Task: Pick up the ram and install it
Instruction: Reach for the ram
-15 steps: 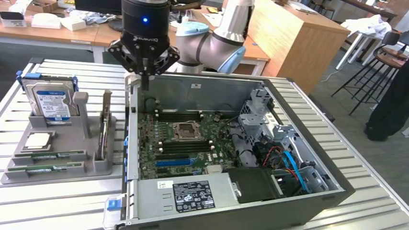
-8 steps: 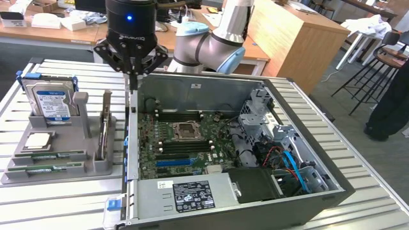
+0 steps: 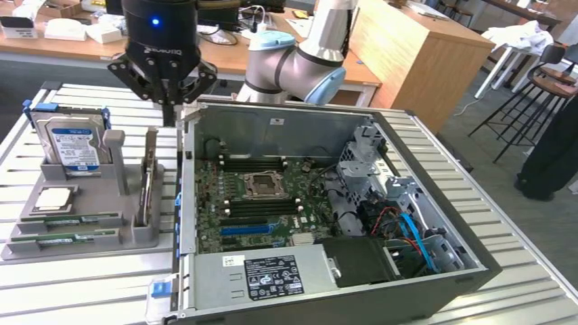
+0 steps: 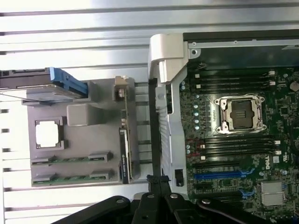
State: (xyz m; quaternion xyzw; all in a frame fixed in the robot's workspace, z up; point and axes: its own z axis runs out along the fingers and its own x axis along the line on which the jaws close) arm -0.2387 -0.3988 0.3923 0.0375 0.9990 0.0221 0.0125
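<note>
Two green ram sticks lie flat, side by side, in the front slots of a grey holder (image 3: 135, 233): one ram (image 3: 77, 220) (image 4: 72, 159) and its twin (image 3: 68, 238) (image 4: 72, 178). My gripper (image 3: 169, 112) (image 4: 158, 179) hangs high above the table, over the gap between the holder's far end and the left wall of the open computer case (image 3: 185, 169). Its fingers are shut together with nothing visible between them. It is well apart from both sticks. The motherboard (image 3: 271, 223) (image 4: 280, 107) lies in the case with black memory slots (image 3: 257, 162) (image 4: 233, 81) on both sides of the processor socket (image 3: 264, 183) (image 4: 240, 113).
The grey holder also carries an upright hard drive (image 3: 72, 139) (image 4: 46, 84), a processor chip (image 3: 54, 198) (image 4: 46, 134) and an upright card (image 3: 147, 176) (image 4: 125, 140). A power supply (image 3: 262, 271) sits at the case front, a drive cage (image 3: 370, 156) and cables toward the exterior view's right. The table is slatted metal (image 3: 81, 291).
</note>
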